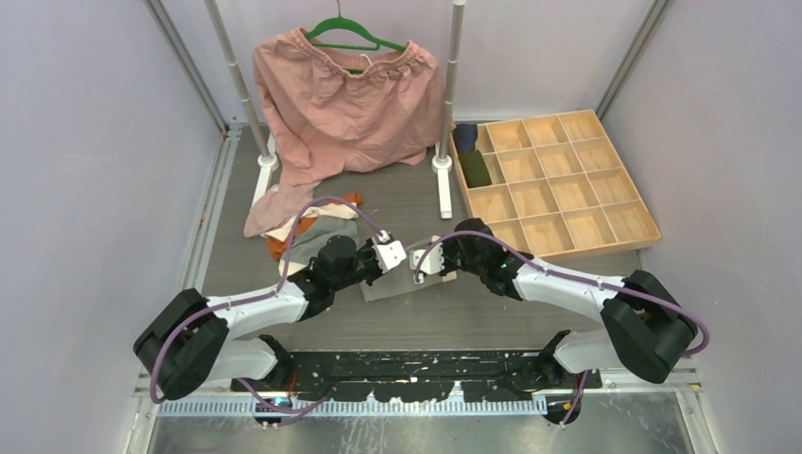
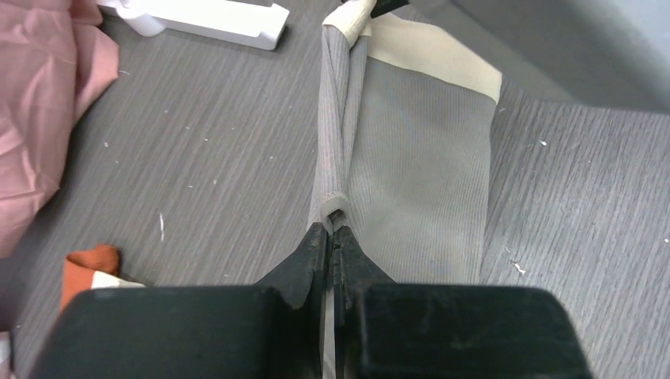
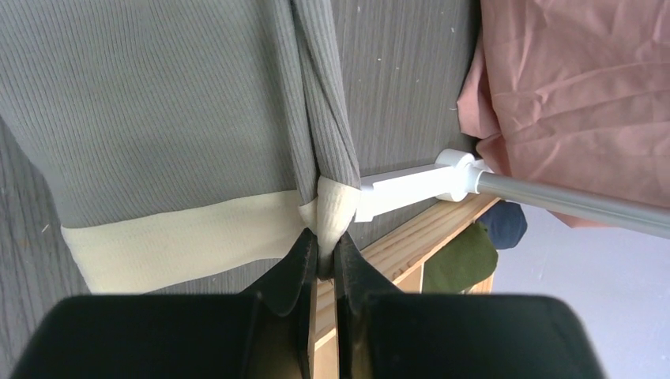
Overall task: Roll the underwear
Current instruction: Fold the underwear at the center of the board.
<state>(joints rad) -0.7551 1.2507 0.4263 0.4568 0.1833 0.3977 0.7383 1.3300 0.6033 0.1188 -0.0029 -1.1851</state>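
A grey ribbed underwear with a cream waistband (image 2: 419, 150) is stretched between both grippers just above the table; it shows in the top view (image 1: 402, 282) and the right wrist view (image 3: 158, 103). My left gripper (image 2: 333, 234) is shut on a bunched fold at its far end (image 1: 392, 253). My right gripper (image 3: 320, 245) is shut on the waistband corner (image 1: 421, 265). A pile of pink, cream, orange and grey underwear (image 1: 298, 222) lies to the left behind my left arm.
A large salmon-pink garment on a green hanger (image 1: 345, 95) hangs from a white rack with two posts (image 1: 444, 104). A wooden compartment tray (image 1: 553, 184) at the right holds a navy roll (image 1: 464, 137) and a dark green roll (image 1: 476, 168).
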